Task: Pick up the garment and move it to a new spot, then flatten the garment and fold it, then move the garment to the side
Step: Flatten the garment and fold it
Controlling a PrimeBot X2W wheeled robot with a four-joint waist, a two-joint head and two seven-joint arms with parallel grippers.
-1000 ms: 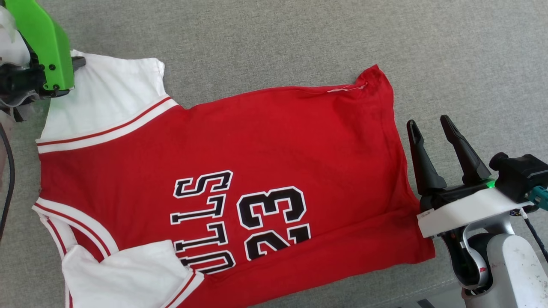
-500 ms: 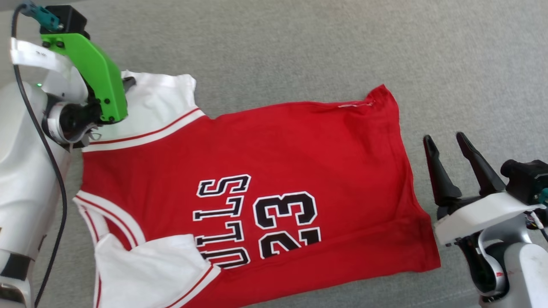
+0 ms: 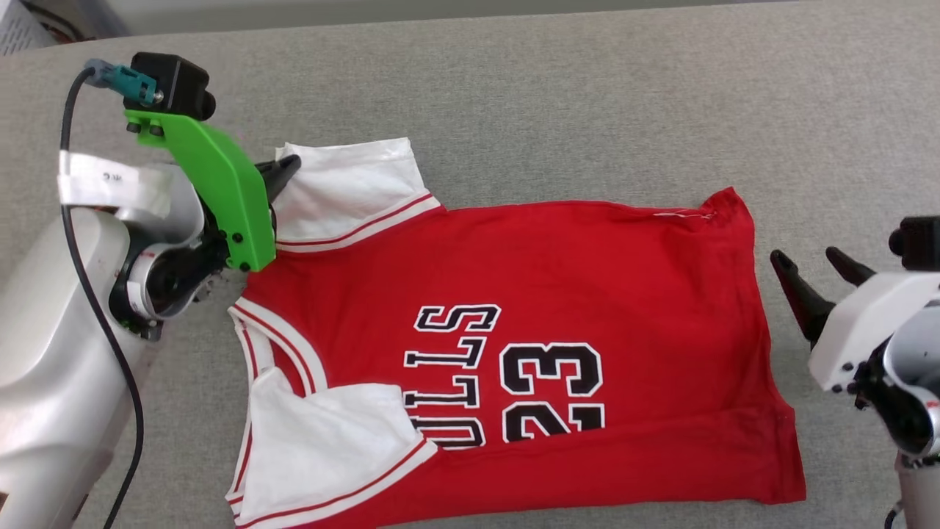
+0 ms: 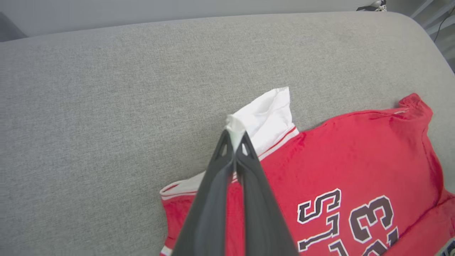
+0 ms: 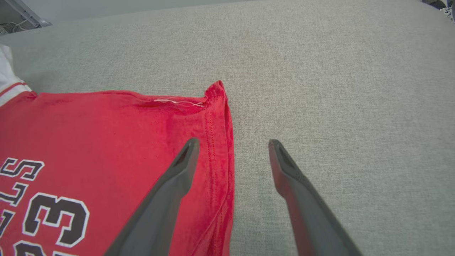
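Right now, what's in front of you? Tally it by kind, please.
garment: 1
grippers: 2 (left gripper, fingers shut on the garment; right gripper, fingers open)
total: 3

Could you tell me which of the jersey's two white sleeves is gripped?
The far sleeve, pinched by the shut jaws of the left gripper; the near sleeve lies free.

We see a broad grey woven fabric surface (image 3: 558,88) with a rounded far corner, a pale plain strip (image 3: 411,10) beyond its far edge, and a white perforated object (image 3: 20,28) at the far left corner.
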